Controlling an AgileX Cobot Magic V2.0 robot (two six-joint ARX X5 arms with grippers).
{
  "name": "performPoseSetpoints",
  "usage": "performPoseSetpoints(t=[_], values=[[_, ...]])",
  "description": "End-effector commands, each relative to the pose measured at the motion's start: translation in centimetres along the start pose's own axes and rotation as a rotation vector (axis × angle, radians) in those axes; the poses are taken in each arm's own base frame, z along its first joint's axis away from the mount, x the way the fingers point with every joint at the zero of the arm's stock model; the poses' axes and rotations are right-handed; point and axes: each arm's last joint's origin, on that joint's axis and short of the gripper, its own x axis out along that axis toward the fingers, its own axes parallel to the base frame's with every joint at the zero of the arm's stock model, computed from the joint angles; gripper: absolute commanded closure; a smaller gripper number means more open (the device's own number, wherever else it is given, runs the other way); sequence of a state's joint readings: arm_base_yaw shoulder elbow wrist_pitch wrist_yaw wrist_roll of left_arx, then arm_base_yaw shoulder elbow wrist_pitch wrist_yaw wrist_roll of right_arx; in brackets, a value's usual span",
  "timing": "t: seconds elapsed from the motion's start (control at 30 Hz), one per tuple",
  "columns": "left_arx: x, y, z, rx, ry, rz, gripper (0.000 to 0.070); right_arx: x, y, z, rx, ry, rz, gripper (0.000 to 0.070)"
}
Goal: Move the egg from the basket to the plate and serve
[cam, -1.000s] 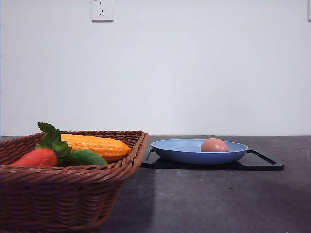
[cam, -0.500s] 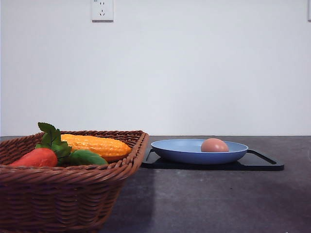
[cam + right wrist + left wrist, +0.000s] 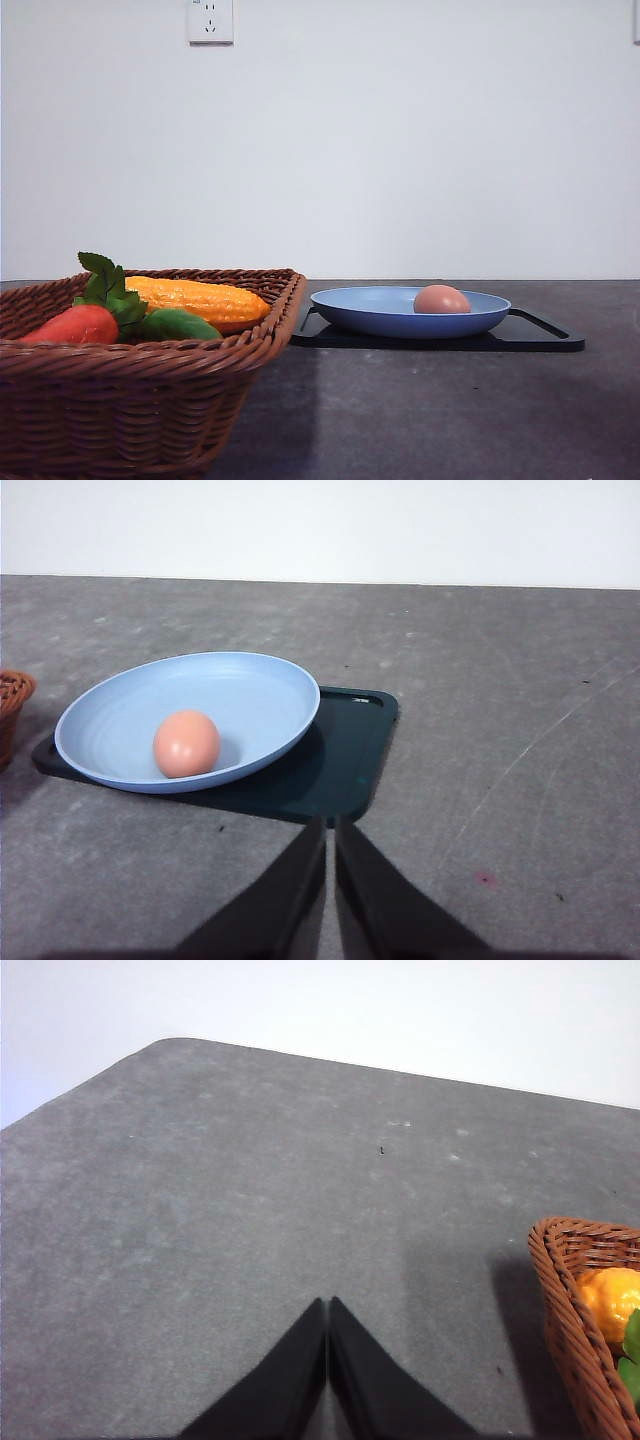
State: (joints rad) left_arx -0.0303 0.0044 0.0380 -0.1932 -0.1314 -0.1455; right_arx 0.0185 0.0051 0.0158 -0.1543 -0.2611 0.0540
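The egg [image 3: 186, 743] sits in the blue plate [image 3: 250, 695] on the tray [image 3: 345, 755]: smooth, round, brittle, likely to roll. Both pincers, left [image 3: 328, 1305] and right [image 3: 330, 825], are pinched together, empty; better to lift the plate's rim.

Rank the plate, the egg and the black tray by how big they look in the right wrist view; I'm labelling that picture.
1. Plate: looks largest.
2. Black tray: unsure against the plate, which covers most of it; its visible part looks smaller.
3. Egg: clearly smallest, lying in the plate.
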Motion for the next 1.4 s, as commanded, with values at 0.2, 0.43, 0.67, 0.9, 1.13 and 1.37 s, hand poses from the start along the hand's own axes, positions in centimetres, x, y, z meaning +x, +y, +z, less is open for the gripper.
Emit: performPoseSetpoints(t=[0.2, 0.43, 0.67, 0.9, 1.13, 1.37], values=[[0.21, 0.10, -0.87, 0.003, 0.036, 0.005, 0.0700, 0.05, -0.04, -0.24, 0.013, 0.009, -0.002, 0.0700], [0.21, 0.10, -0.87, 0.003, 0.036, 0.005, 0.0700, 0.05, -0.04, -0.24, 0.013, 0.008, -0.002, 0.0700], [0.21, 0.10, -0.87, 0.003, 0.036, 0.005, 0.0700, 0.05, -0.04, -0.24, 0.013, 0.008, -0.002, 0.0700], [0.21, 0.10, -0.87, 0.003, 0.036, 0.005, 0.0700, 0.05, -0.04, -0.24, 0.013, 0.009, -0.002, 0.0700], [0.21, 0.10, -0.87, 0.003, 0.036, 0.005, 0.0700, 0.05, -0.04, -0.24, 0.013, 0.008, -0.002, 0.0700], [0.21, 0.10, -0.87, 0.003, 0.036, 0.005, 0.0700, 0.05, -0.04, -0.24, 0.013, 0.008, -0.002, 0.0700]])
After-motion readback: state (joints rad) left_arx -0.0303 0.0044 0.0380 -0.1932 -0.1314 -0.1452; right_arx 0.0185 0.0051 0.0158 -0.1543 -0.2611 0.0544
